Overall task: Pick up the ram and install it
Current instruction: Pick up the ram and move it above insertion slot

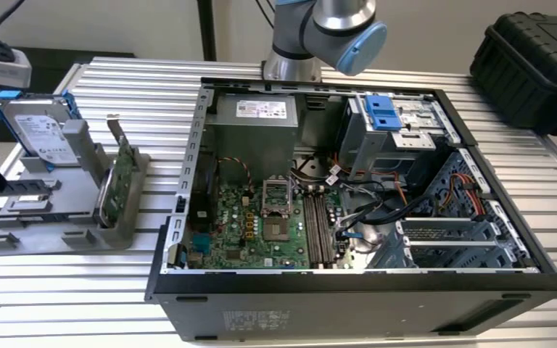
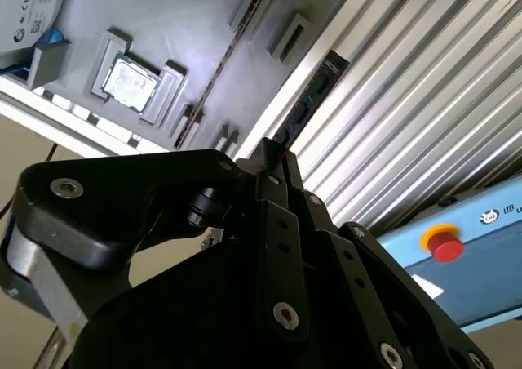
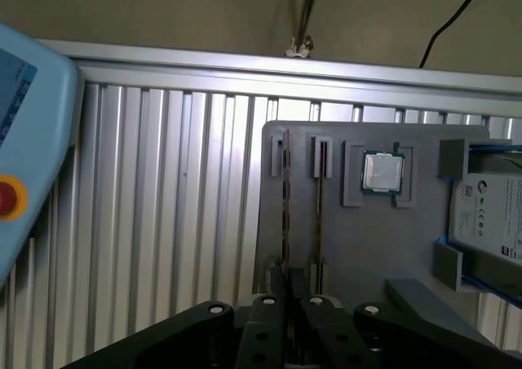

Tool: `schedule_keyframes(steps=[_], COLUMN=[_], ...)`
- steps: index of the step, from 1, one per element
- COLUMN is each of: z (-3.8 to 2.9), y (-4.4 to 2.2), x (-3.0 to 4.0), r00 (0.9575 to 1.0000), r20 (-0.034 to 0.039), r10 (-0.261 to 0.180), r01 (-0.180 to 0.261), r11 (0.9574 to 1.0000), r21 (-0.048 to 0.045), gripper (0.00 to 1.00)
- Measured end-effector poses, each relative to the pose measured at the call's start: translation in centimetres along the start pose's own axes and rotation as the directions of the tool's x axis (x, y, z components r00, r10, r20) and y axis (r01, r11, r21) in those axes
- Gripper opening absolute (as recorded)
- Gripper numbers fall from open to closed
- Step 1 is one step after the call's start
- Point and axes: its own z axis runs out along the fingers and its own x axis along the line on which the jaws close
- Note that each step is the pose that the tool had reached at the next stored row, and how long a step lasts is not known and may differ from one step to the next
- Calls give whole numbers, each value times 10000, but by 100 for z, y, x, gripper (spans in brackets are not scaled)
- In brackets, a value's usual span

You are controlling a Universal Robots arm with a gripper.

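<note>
Over the grey tray [image 1: 37,212] at the exterior view's nine o'clock, the gripper [image 3: 285,295] seems to have its fingers clamped on the ram [image 2: 314,91], mid pick-up; seating it will need square alignment with a motherboard slot [image 1: 319,225].

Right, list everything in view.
ram: two, dark, one on edge in the holder, one in the gripper
holder: one, grey, exterior view's left
hard drive: one, silver in blue frame, on holder
green card: one, upright in holder
processor chip: one, silver, holder pocket
computer case: one, black, open, mid-table
motherboard: one, green, inside case
carry case: one, black, exterior view's upper right
pendant: one, light blue, red button, across slats from holder
table: one, silver, slatted
arm: one, grey, blue cap, behind case
gripper: one, black, at one ram's end
</note>
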Motion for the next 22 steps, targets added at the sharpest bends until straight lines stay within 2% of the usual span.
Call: schedule_keyframes(steps=[22], z=[-67], y=[0], x=[1], r00=[10000], r20=[0], r10=[0], r01=[0], r11=[10000], r21=[0], gripper=[0])
